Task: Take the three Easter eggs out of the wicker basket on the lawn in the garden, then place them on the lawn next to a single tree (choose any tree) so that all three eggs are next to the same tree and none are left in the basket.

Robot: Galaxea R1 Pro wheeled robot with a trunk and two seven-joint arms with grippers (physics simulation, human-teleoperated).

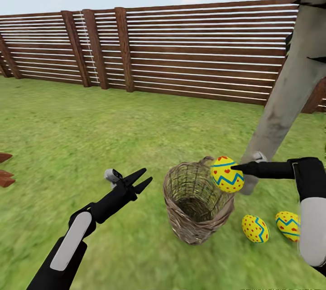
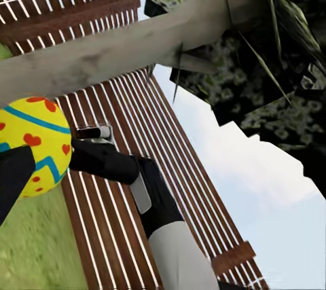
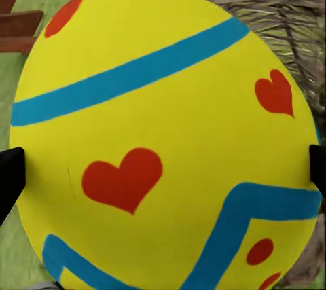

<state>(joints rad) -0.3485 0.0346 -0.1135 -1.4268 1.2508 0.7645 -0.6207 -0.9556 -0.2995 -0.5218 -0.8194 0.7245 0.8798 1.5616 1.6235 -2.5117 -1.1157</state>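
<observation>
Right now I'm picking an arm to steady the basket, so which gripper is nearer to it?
Right. The right gripper holds an egg just over the basket rim, on its tree side. The left gripper hangs open over grass, off the opposite side.

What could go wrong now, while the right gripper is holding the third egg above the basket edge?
1. The held egg hangs at the rim of the wicker basket; if the right gripper opens here, the egg may fall back inside.
2. The fingertips touch only the egg's sides, so the smooth egg might slip out.
3. Two eggs already lie on the lawn near the tree; a dropped egg could knock them and roll them away.
</observation>
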